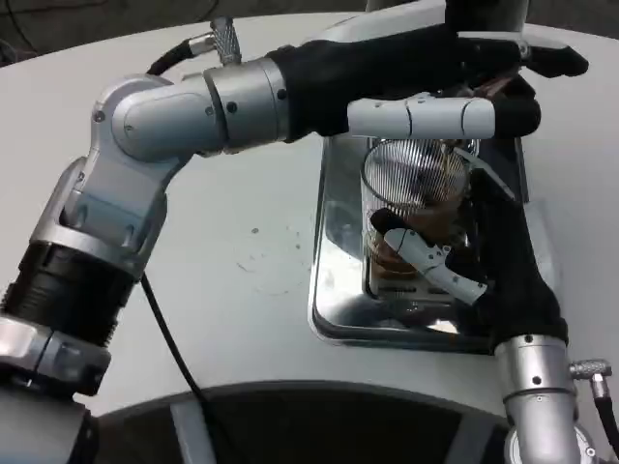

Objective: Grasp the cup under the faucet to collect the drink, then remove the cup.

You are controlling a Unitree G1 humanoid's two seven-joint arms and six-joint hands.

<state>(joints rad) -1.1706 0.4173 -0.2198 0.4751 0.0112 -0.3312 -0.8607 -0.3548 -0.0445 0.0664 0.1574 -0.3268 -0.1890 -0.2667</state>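
Note:
A clear ribbed cup (414, 208) with brown drink in its lower part stands on the shiny metal drip tray (340, 290). My right hand (455, 256) wraps around the cup from the right, with fingers across its front. My left hand (435, 82) reaches over from the left above the cup, its fingers lying on the dispenser's tap lever (556, 60) at the top right. The faucet spout itself is hidden behind the left hand.
The white round table (242, 242) spreads to the left of the tray. A black cable (169, 348) hangs from my left arm over the table's near edge. The dispenser body (484, 14) stands at the top behind the tray.

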